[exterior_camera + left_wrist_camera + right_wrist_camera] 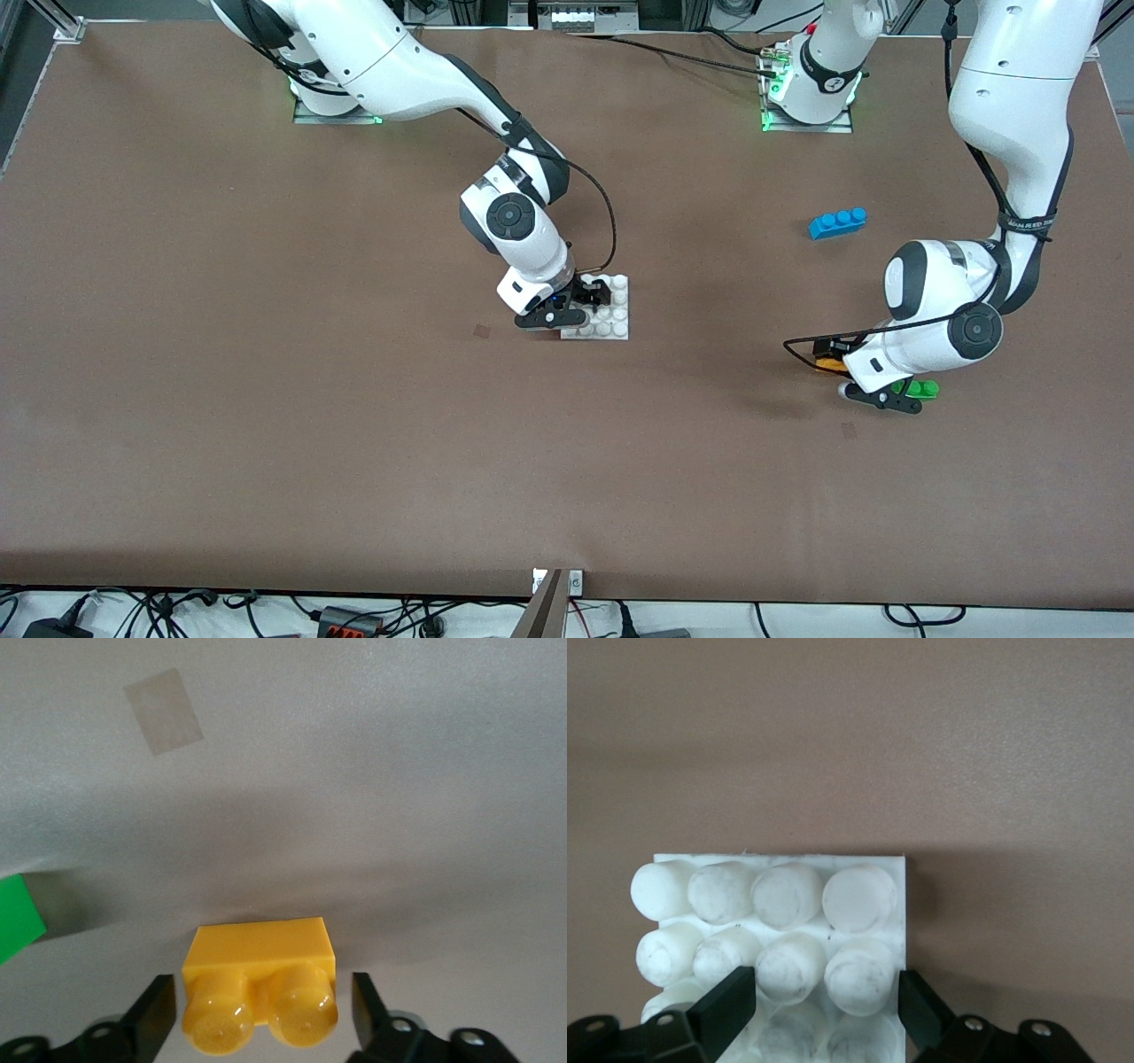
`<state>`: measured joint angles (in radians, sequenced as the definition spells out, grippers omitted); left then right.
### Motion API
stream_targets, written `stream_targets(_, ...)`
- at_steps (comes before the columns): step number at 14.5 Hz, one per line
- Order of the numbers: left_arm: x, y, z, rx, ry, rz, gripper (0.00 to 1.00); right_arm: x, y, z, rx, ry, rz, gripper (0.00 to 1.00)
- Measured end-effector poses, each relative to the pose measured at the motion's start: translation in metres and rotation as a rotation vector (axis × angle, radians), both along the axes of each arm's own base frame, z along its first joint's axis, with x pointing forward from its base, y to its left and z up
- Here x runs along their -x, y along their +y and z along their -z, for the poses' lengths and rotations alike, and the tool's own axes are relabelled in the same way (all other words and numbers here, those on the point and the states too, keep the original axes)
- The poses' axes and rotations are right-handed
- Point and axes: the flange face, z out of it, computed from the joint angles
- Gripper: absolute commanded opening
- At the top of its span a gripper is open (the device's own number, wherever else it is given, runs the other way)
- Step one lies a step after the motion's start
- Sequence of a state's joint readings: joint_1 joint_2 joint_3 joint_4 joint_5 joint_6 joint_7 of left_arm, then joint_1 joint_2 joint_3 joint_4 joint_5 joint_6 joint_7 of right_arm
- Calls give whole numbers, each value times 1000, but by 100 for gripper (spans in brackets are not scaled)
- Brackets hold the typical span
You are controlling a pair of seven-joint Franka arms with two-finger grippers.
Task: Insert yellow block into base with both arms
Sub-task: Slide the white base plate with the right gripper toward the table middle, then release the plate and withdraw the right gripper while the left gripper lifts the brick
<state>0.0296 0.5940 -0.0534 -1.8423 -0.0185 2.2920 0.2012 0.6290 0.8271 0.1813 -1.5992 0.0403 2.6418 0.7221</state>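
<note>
The left gripper (261, 1014) is straddling the yellow block (260, 985) on the table beside the green brick (921, 388) — fingers not quite touching. The right gripper (827, 1005) is bracketing 2 stud columns of the base (780, 912) — jaws parted.

Even overhead light, soft shadows under both arms; wrist views slightly blurred.

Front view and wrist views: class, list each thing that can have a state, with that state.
yellow block: on the table, unclamped, not in the base
left hand: open, astride the yellow block
right hand: low over the base's edge
base: flat, studs up, no brick on it
green brick: loose beside the left hand
blue brick: loose, untouched
</note>
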Motion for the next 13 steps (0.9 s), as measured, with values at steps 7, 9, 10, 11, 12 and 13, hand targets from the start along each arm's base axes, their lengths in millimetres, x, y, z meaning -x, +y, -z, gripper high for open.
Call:
stream_targets(7, 1, 0, 0, 0, 1, 0, 79, -23, -17, -110, 87, 65, -21, 86)
stream_targets(9, 1, 0, 0, 0, 1, 0, 77, -41, -51, -150, 121, 75, -61, 86)
stream_targets(10, 1, 0, 1, 0, 2, 0, 76, -53, -74, -166, 135, 77, -84, 86)
stream_targets(11, 1, -1, 1, 0, 2, 1, 73, -67, -102, -180, 147, 82, -102, 86)
stream_targets(12, 1, -1, 1, 1, 2, 2, 72, -79, -130, -194, 160, 93, -110, 86)
stream_targets(13, 1, -1, 1, 1, 2, 2, 71, -89, -160, -208, 174, 111, -108, 86)
